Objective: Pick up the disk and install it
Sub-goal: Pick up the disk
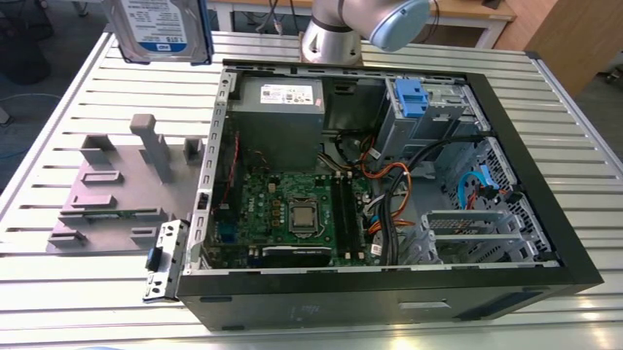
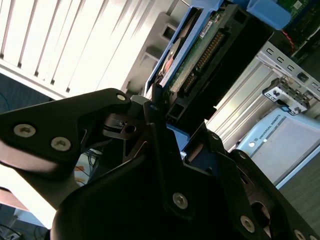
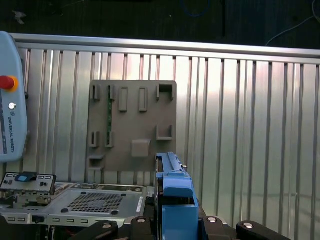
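The disk [image 1: 163, 29], a silver drive with a white-and-blue label and a blue frame, hangs in the air at the exterior view's upper left, above the table's far corner and left of the open computer case [image 1: 545, 182]. In the second wrist view my gripper [image 2: 165, 107] is shut on the disk [image 2: 200, 55], whose connector edge and green circuit board face the camera. The first wrist view looks along the disk [image 3: 175, 192] edge-on, with the gripper [image 3: 175, 222] clamping its blue frame from both sides. The disk is high above the slatted table.
A grey fixture plate [image 1: 107, 197] with upright pegs lies left of the case, also seen below the disk as the plate [image 3: 132, 130]. Inside the case are a power supply [image 1: 277, 95], a motherboard [image 1: 292, 211], cables and a blue-latched drive bay [image 1: 409, 98]. A teach pendant [image 3: 10, 100] lies nearby.
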Motion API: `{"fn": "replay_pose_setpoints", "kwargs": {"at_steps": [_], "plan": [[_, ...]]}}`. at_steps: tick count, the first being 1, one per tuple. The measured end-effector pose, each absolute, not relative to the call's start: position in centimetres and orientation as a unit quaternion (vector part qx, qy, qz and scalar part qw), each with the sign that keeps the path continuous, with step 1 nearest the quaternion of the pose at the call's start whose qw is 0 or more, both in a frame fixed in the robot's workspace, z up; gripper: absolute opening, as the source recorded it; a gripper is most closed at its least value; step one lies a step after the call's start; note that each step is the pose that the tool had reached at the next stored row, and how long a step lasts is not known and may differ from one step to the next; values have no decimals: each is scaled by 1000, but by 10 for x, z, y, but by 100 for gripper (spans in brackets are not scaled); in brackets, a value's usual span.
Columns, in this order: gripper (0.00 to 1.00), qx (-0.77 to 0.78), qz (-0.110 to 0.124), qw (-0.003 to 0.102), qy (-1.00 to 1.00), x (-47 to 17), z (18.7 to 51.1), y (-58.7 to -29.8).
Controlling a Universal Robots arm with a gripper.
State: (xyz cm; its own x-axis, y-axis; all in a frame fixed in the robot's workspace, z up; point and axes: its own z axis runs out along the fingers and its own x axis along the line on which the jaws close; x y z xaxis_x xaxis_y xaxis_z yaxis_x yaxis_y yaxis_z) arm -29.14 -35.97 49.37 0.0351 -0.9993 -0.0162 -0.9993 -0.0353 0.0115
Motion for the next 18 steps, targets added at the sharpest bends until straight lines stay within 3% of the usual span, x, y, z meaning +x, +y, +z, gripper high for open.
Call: {"fn": "replay_pose_setpoints", "kwargs": {"at_steps": [18], "plan": [[36,-719,10,2,695,-283,494,-360]]}}
